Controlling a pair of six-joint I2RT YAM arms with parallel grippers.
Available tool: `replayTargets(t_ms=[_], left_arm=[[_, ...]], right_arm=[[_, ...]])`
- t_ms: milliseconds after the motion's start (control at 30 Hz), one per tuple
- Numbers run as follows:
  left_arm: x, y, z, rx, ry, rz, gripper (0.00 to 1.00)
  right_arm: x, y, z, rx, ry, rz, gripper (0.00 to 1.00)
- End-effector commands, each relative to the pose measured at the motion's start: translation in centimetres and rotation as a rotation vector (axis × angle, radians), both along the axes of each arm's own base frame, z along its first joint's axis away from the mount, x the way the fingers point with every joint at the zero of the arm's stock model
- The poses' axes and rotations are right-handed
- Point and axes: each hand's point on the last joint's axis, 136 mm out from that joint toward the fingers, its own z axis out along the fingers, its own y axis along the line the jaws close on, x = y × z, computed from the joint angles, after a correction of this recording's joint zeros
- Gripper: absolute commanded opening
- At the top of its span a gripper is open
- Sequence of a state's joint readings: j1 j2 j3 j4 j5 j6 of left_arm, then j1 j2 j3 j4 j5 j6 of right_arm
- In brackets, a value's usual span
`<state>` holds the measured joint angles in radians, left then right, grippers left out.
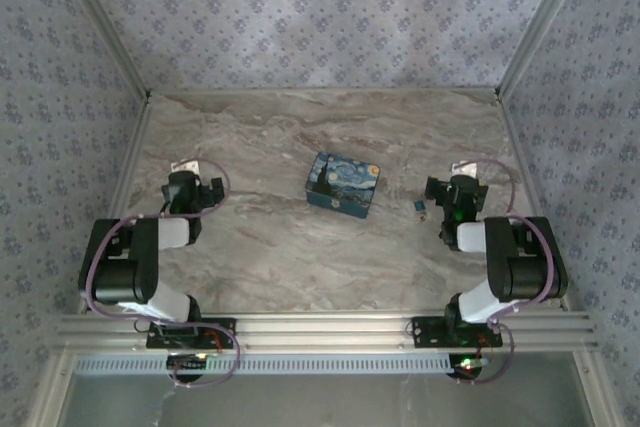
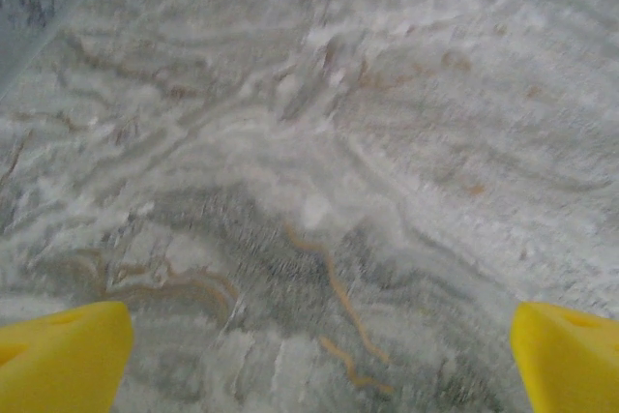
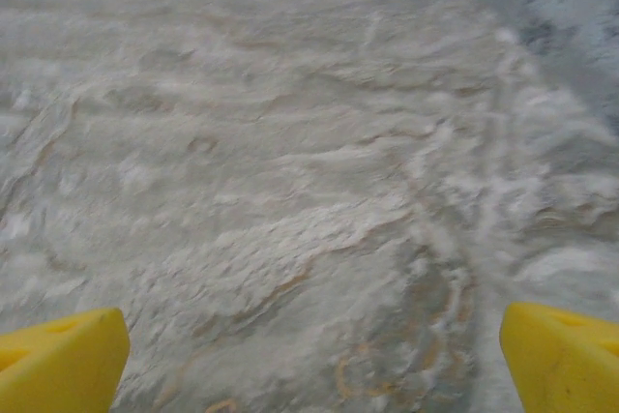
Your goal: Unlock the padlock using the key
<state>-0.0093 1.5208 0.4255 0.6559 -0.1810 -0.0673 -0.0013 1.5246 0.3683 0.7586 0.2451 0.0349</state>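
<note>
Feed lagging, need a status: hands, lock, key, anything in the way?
Left hand open over bare marble. Right hand open, empty. Small dark item beside right arm, too small to identify. Blue painted tin mid-table, untouched. Nothing blocking.

Lab test cell w/ wallpapered walls (image 1: 330,17), marble-look table (image 1: 300,247)

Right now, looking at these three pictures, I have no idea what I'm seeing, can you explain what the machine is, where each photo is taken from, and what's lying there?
You see two robot arms bolted to the near edge of a marble-patterned table. The overhead picture looks down from behind them. The other two come from cameras on each wrist, so the yellow shapes at the bottom corners are that arm's own fingers. The left gripper and right gripper are both open and hold nothing. On the table lies a painted blue box, with a small dark item near the right arm, too small to identify.
</note>
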Motion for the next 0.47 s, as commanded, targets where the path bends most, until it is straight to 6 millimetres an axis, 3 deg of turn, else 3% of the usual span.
replayTargets(t_ms=[0, 433], left_arm=[[1.23, -0.53, 2.32, -0.007, -0.117, -0.053, 1.0], [1.05, -0.09, 2.73, 0.042, -0.149, 0.005, 1.0]], right_arm=[[1.34, 1.12, 2.38, -0.008, -0.118, 0.082, 1.0], [1.42, 1.55, 2.02, -0.001, -0.086, 0.108, 1.0]])
